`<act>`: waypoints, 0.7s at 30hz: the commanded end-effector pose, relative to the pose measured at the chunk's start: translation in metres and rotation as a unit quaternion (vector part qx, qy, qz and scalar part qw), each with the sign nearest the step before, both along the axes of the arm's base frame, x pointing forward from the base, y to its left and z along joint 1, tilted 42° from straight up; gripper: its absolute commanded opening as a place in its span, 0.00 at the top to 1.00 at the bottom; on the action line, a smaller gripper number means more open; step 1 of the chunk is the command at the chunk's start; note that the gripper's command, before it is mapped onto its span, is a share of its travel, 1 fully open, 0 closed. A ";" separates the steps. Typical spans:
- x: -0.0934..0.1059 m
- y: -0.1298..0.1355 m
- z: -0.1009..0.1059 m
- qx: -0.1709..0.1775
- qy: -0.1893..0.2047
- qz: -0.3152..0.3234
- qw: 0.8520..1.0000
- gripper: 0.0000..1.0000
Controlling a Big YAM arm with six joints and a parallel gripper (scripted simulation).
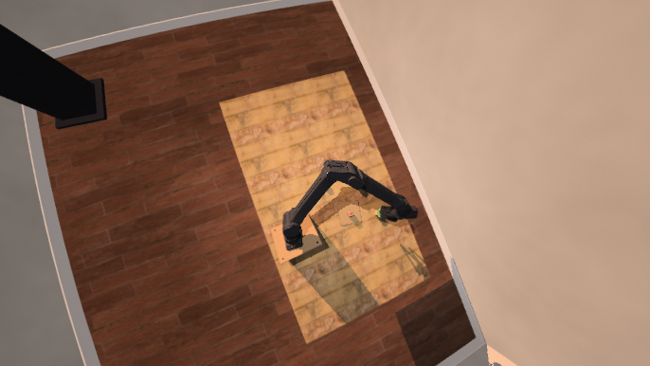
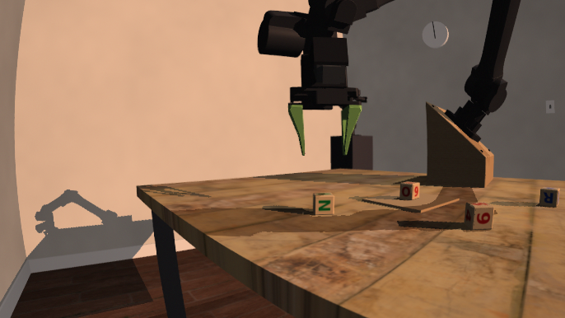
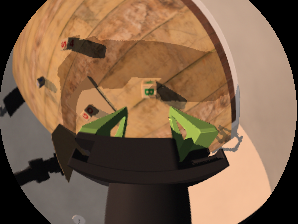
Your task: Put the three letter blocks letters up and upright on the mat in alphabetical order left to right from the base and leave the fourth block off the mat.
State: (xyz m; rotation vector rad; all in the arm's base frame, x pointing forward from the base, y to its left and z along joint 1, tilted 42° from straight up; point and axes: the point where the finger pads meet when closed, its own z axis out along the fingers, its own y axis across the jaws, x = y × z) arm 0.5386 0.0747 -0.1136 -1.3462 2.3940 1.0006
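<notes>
tabletop (image 2: pixel 371 264): light wood planks, carries all four blocks and the mat; near corner juts toward the exterior camera.
block 9 (image 2: pixel 478 215): nearest block in the exterior view, red 9 and 4 on its sides, off the mat just in front of its edge. Top face not readable.
block N (image 2: pixel 324 203): green N on the side facing the camera, off the mat, well left of it. The wrist view shows it (image 3: pixel 149 88) ahead, between the fingertips' lines.
gripper (image 2: pixel 324 153): hangs high above block N, pointing down, part-open with nothing between the green fingers (image 2: pixel 297 125).
mat (image 2: pixel 416 201): thin tan sheet; lies flat on the tabletop.
block 0 (image 2: pixel 409 190): sits on the mat, red digits on its sides.
block R (image 2: pixel 549 196): far right, blue R on its side, off the mat.
base wedge (image 2: pixel 455 152): arm mount, behind the mat.
step: judged pre-grasp on block N, approach still to come.
next move: drop straight down, straddle block N, close, then carry it to the mat.
obstacles: none between gripper and block N; block 0 occupies the mat.
unknown: which block lacks a top letter.
</notes>
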 end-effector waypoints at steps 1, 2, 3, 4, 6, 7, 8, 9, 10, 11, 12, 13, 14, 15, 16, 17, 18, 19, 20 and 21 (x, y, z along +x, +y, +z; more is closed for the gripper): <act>0.023 0.007 0.004 0.000 -0.025 0.004 1.000 0.35; 0.023 0.007 0.003 0.000 -0.024 0.003 1.000 0.35; 0.023 0.008 0.003 0.000 -0.023 0.002 1.000 0.35; 0.023 0.009 0.002 0.000 -0.023 0.002 1.000 0.35; 0.023 0.010 0.001 0.000 -0.023 0.002 1.000 0.35; 0.022 0.011 0.000 0.000 -0.022 0.002 1.000 0.35; 0.019 0.012 -0.003 0.000 -0.020 0.002 1.000 0.35; 0.016 0.013 -0.005 0.000 -0.017 0.002 1.000 0.35; 0.013 0.014 -0.007 0.000 -0.014 0.002 1.000 0.35; 0.010 0.015 -0.009 0.001 -0.010 0.002 1.000 0.35; 0.010 0.015 -0.009 0.001 -0.010 0.002 1.000 0.35; 0.010 0.015 -0.009 0.001 -0.010 0.002 1.000 0.35; 0.007 0.016 -0.012 0.001 -0.007 0.002 1.000 0.35; 0.003 0.017 -0.014 0.001 -0.004 0.002 1.000 0.35; 0.000 0.018 -0.017 0.001 -0.001 0.002 1.000 0.35; 0.000 0.019 -0.018 0.001 -0.001 0.002 1.000 0.35; 0.000 0.020 -0.019 0.001 -0.001 0.002 1.000 0.35; 0.000 0.021 -0.020 0.001 -0.001 0.002 1.000 0.35; 0.000 0.022 -0.021 0.001 -0.001 0.002 1.000 0.35; -0.001 0.023 -0.023 0.001 -0.001 0.002 1.000 0.35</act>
